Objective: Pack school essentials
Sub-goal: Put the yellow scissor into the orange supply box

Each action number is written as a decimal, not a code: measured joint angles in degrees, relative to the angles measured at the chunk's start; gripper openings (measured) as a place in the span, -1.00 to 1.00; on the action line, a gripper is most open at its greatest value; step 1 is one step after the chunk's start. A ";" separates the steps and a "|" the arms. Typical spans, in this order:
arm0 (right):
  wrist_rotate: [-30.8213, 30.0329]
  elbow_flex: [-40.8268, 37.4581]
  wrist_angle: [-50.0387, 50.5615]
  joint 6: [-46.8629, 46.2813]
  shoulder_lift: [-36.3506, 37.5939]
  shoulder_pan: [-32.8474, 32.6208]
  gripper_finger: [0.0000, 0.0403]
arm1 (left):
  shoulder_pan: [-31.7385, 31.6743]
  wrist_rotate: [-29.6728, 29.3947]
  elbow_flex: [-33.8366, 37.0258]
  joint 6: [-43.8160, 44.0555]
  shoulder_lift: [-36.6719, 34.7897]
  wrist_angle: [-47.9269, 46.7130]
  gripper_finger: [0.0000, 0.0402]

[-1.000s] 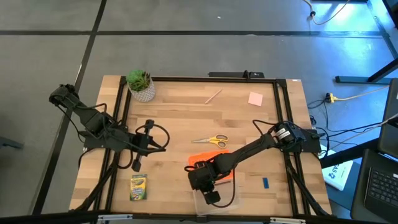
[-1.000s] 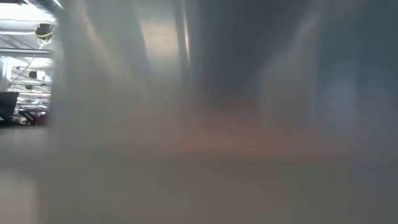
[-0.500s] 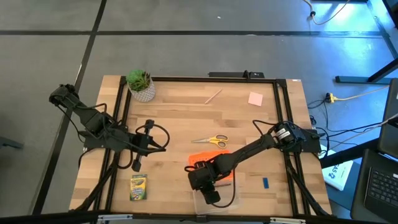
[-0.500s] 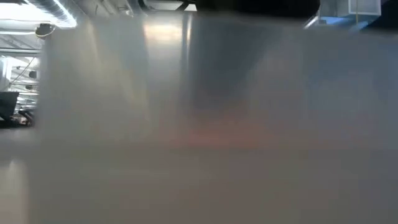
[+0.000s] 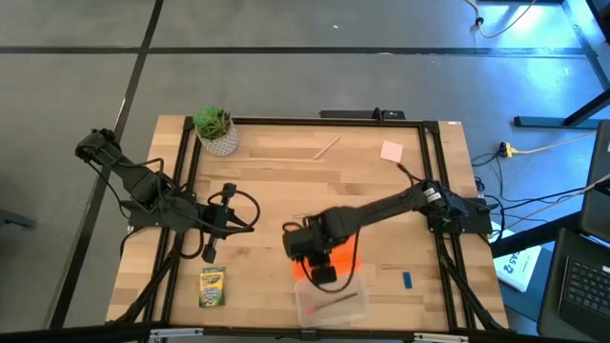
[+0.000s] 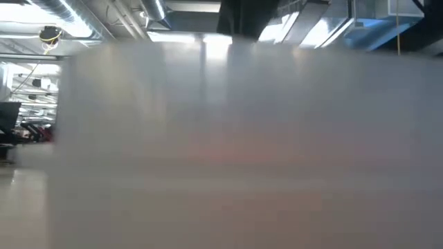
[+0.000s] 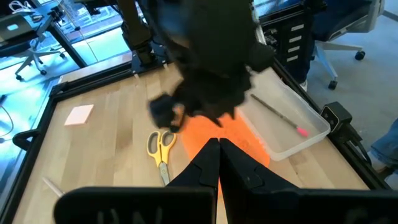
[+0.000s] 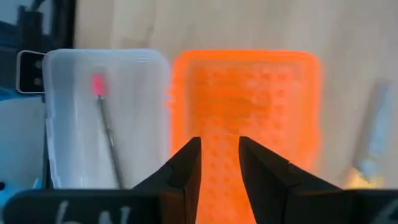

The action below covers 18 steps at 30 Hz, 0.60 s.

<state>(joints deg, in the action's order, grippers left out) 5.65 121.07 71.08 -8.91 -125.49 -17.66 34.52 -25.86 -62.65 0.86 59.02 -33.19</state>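
Note:
My right gripper [image 5: 322, 259] hovers open over the orange perforated lid [image 8: 245, 106], touching nothing. Toward the table's near edge from the lid sits the clear case [image 5: 330, 305], with a dark red-tipped pencil [image 8: 104, 121] lying in it. The yellow-handled scissors [image 7: 160, 147] lie flat on the wood beyond the lid; in the high view my right arm covers them. The crayon box [image 5: 213, 286], blue eraser [image 5: 407, 280], pink note pad [image 5: 391, 151] and pale pencil [image 5: 327, 147] lie on the table. My left gripper [image 7: 217, 155] waits shut at the table's left.
A potted plant [image 5: 216, 129] stands at the far left corner. Black frame rails [image 5: 431, 181] run along the table's sides. The low view is filled by the blurred wall of the clear case [image 6: 242, 138]. Bare wood lies between the scissors and the far edge.
My right gripper has moved from above the clear case toward the far edge and now stands over the orange lid. The pencil in the case has come into view, and the arm now covers the scissors in the high view.

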 joint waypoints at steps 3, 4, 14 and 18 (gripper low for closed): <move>-0.25 4.23 4.56 0.29 0.00 1.51 -0.46 | 0.00 0.00 0.00 0.00 0.00 -0.02 -1.00; -0.41 5.66 6.65 0.48 0.00 1.85 -0.46 | 0.00 -0.01 0.00 0.00 0.00 -0.09 -1.00; -16.49 12.91 19.10 0.09 4.80 3.31 -0.46 | 0.01 -0.30 0.00 0.52 0.26 -1.71 -1.00; -17.60 12.75 18.77 -0.51 10.53 4.98 -0.46 | -0.68 -5.51 0.00 5.53 0.26 -2.55 -1.00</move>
<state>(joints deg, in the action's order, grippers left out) -11.95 133.82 89.85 -9.42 -114.96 -12.68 33.85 -31.37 -62.65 6.39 59.29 -35.74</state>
